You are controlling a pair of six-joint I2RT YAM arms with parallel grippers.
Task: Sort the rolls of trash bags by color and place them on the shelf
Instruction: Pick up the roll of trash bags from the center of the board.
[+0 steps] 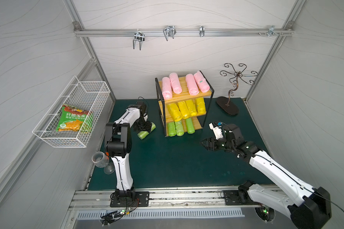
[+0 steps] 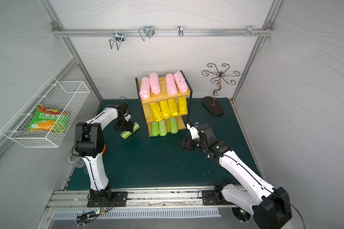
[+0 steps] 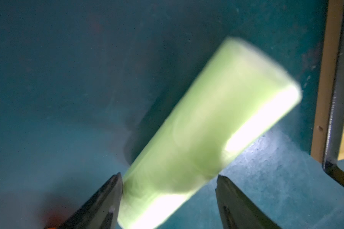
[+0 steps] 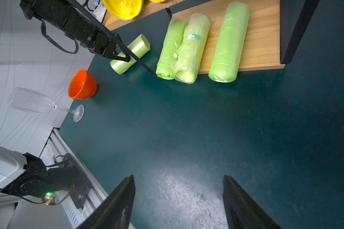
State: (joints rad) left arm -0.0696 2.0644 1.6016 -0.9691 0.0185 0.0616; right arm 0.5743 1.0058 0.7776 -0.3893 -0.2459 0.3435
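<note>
- Left gripper (image 3: 168,175) open astride green roll (image 3: 216,111) on mat (image 1: 177,158), just left of shelf (image 1: 197,123); touched on one side only, nothing clamped.
- Right gripper (image 4: 178,176) open, empty, over mat.
- Risk of roll skidding away under lopsided closing; might also snag shelf frame when placing.

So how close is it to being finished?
Nearly. The shelf holds four pink rolls on top, four yellow rolls in the middle and three green rolls at the bottom. The left gripper sits open around the last green roll on the table; it still needs shelving.
</note>
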